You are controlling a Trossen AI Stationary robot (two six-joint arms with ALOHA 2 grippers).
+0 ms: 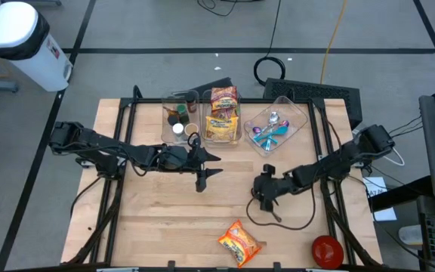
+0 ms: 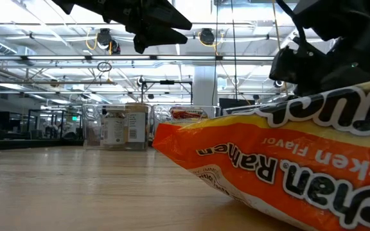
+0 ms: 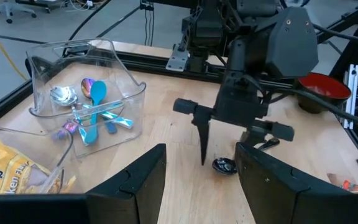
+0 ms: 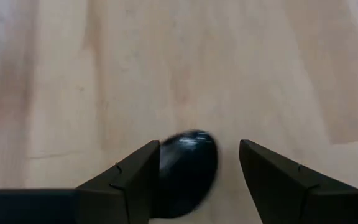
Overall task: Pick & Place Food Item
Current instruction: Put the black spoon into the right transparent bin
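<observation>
An orange ramen packet [image 1: 240,242] lies flat on the table near its front edge and fills the lower right of the low view [image 2: 288,167]. My right gripper [image 1: 266,195] is open and points down at mid-table, behind the packet. A small glossy black object [image 4: 188,169] lies on the wood between its fingers; it also shows in the left wrist view [image 3: 224,165]. I cannot tell whether a finger touches it. My left gripper [image 1: 207,169] is open and empty. It hovers left of the right gripper, in front of the bins.
Three clear bins stand along the far edge: one with bottles [image 1: 178,117], one with snack bags [image 1: 222,113], one with spoons [image 1: 276,125]. A red bowl [image 1: 327,249] sits at the front right corner. A thin dark cord [image 1: 282,221] loops on the table near the right gripper.
</observation>
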